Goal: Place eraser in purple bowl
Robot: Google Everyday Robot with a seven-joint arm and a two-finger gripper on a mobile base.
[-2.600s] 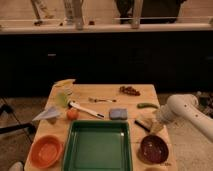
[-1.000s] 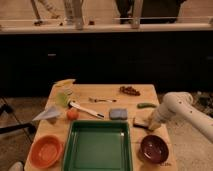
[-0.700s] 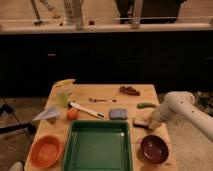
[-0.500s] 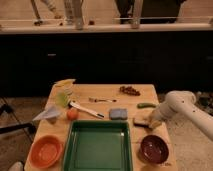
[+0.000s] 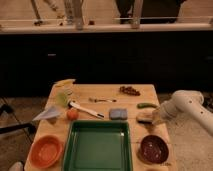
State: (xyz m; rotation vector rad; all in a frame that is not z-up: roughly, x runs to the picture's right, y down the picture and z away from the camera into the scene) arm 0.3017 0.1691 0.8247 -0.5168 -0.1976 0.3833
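The eraser [image 5: 144, 116], a cream block with a dark base, is at the right side of the wooden table [image 5: 100, 95], just above the tabletop. My gripper [image 5: 154, 118] comes in from the right on the white arm [image 5: 186, 106] and is shut on the eraser's right end. The purple bowl [image 5: 153, 148] sits at the table's front right corner, just in front of and below the eraser, and is empty.
A green tray [image 5: 98, 146] fills the front middle and an orange bowl [image 5: 45, 150] the front left. A blue-grey pad [image 5: 118, 114], a green object [image 5: 146, 105], a white-handled tool [image 5: 86, 109], an orange fruit [image 5: 72, 114], a fork [image 5: 102, 100] and a dark snack [image 5: 129, 90] lie further back.
The eraser has risen slightly from its spot on the table with the gripper at its right end. The arm has shifted a little. Nothing else moved.
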